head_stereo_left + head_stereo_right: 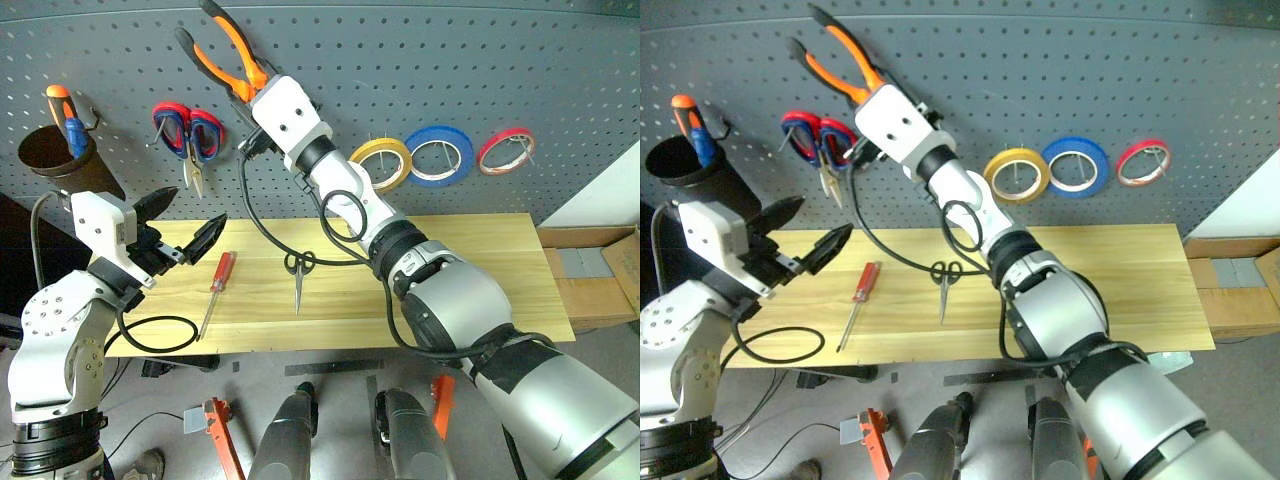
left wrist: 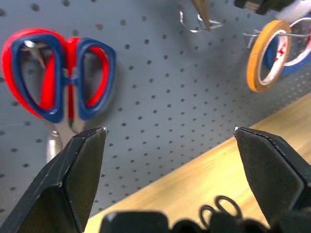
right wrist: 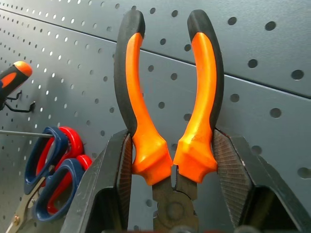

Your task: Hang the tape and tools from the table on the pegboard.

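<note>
the right gripper (image 3: 170, 160) has its jaws clamped on the orange-and-black-handled pliers (image 1: 228, 52), gripping both handles near the pivot, handles pointing up against the dark grey perforated pegboard (image 1: 420, 60). the left gripper (image 1: 185, 228) hovers over the left end of the worktop with its jaws wide apart and nothing between them.

on the light yellowish plank worktop (image 1: 480, 270) lie the slim red-handled screwdriver (image 1: 217, 289) and, just to its right, the small black-handled scissors (image 1: 299, 277), points toward the front edge; the two are apart. the right half of the worktop is bare.

on the pegboard, the thin yellow ring of tape (image 1: 381, 163) hangs on a hook, beside a larger blue roll (image 1: 439, 154) and a thin red roll (image 1: 505, 150). red-and-blue-handled scissors (image 1: 188, 135) hang left of the pliers, near a dark cup (image 1: 55, 158) holding an orange-and-blue screwdriver (image 1: 66, 118). a cardboard box (image 1: 595, 270) sits beyond the worktop's right end.
</note>
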Available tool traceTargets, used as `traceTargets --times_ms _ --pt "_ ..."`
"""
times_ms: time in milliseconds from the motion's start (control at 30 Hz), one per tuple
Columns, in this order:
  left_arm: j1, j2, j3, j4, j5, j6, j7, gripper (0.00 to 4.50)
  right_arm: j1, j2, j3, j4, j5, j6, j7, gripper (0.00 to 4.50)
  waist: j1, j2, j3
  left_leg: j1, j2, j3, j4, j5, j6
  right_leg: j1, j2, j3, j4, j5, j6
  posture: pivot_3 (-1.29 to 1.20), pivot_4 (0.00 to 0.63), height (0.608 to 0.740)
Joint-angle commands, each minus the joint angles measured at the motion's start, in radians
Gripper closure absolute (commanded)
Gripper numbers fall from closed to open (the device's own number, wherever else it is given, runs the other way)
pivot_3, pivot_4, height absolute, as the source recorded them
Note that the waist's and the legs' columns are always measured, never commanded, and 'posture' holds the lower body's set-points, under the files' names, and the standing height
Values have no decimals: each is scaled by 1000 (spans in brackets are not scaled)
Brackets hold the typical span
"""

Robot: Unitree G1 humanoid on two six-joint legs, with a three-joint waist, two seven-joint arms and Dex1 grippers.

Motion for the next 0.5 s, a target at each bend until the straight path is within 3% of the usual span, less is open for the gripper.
traceTargets --times_ms 33,500 --pt "7 12 36 -51 -28 4 -1 0 -59 -12 -13 -48 7 -65 -15 2455 1 0 0 0 0 0 0 0 0 0 0 0 0 0 0 190 340 740" --pt "13 16 47 -101 -66 46 20 0 -127 12 -95 -73 110 -73 57 2455 0 -1 5 0 0 -3 -2 1 -1 0 1 0 0 -1 -2 204 350 740"
